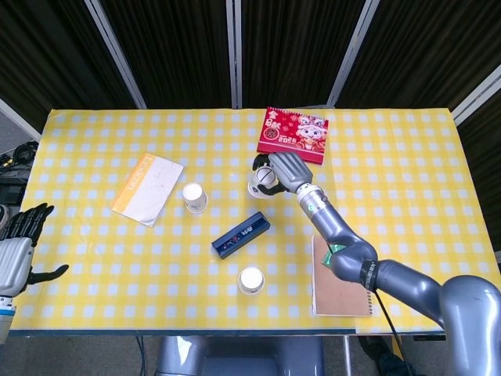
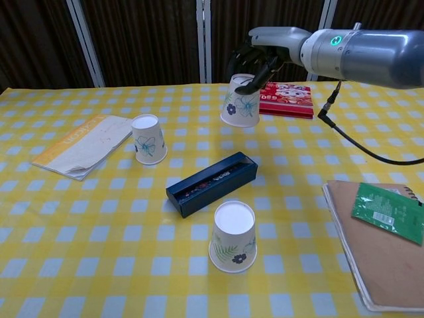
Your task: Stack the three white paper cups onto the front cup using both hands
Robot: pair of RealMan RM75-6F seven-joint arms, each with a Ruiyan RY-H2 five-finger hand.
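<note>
One upturned white paper cup with blue flowers (image 2: 240,101) hangs tilted above the tabletop (image 2: 99,218), pinched at its base by our right hand (image 2: 255,61). Light, crushable: we grip gently. Left hand (image 1: 19,243) spread, idle.

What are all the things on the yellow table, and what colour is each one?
paper cups: 3, white with flower prints, upside down; front cup near the table's front edge, left cup beside the booklet, lifted cup in the air
blue box: 1, dark blue, centre, between the cups
desk calendar: 1, red, at the back
booklet: 1, white and orange, left
notebook: 1, brown, right, green packet on top
tablecloth: 1, yellow and white checks
right hand: holds the lifted cup
left hand: off the table's left edge, holds nothing
</note>
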